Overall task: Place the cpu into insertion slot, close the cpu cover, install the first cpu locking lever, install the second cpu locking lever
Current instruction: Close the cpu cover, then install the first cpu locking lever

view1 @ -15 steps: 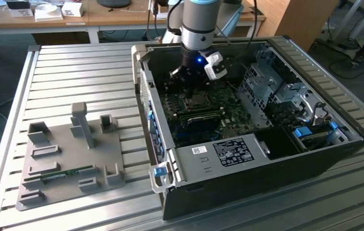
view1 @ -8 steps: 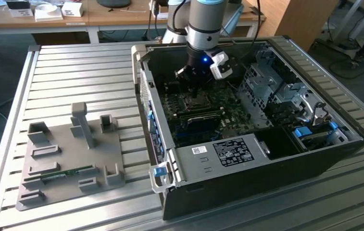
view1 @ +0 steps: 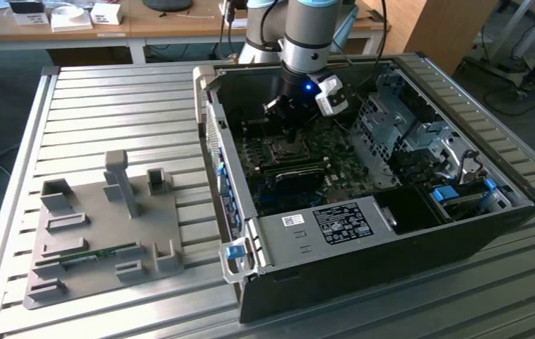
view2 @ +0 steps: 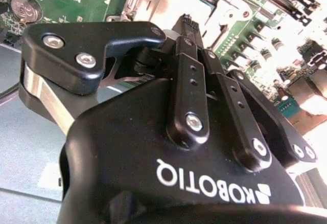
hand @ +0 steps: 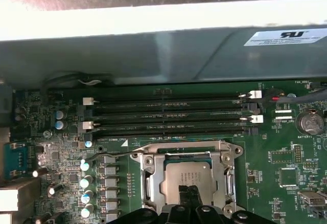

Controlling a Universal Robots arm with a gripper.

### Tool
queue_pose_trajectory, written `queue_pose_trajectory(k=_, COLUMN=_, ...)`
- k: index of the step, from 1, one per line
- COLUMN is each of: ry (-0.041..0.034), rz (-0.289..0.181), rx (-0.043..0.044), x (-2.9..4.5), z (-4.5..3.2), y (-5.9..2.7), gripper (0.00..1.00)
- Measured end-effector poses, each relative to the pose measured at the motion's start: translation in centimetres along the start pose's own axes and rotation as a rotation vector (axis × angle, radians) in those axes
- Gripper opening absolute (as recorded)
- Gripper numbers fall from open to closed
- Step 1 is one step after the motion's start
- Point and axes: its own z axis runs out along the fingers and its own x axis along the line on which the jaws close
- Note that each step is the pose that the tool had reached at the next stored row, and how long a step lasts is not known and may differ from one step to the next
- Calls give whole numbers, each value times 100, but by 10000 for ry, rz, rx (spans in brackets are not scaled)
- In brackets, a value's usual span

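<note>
Matte black pincer (hand: pixel 190 192) over square silvery cpu (hand: pixel 176 177).

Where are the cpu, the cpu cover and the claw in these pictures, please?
cpu (hand: pixel 186 174): first wrist view, on its silvery top.
cpu cover (hand: pixel 152 180): first wrist view, on a side bar of the frame.
claw (hand: pixel 189 193): first wrist view, at its dark tips, over the cpu.

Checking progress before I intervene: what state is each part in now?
cpu cover: closed down over the cpu.
cpu: seated beneath it.
locking lever: latched or not, cannot tell.
gripper: shut, tips over the cpu.
computer case: side open.
</note>
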Motion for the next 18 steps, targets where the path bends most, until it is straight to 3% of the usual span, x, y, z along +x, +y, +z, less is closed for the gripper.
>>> queue_pose_trajectory(k=18, ry=0, rz=0, rx=1, x=-16, z=-14, y=1, gripper=11)
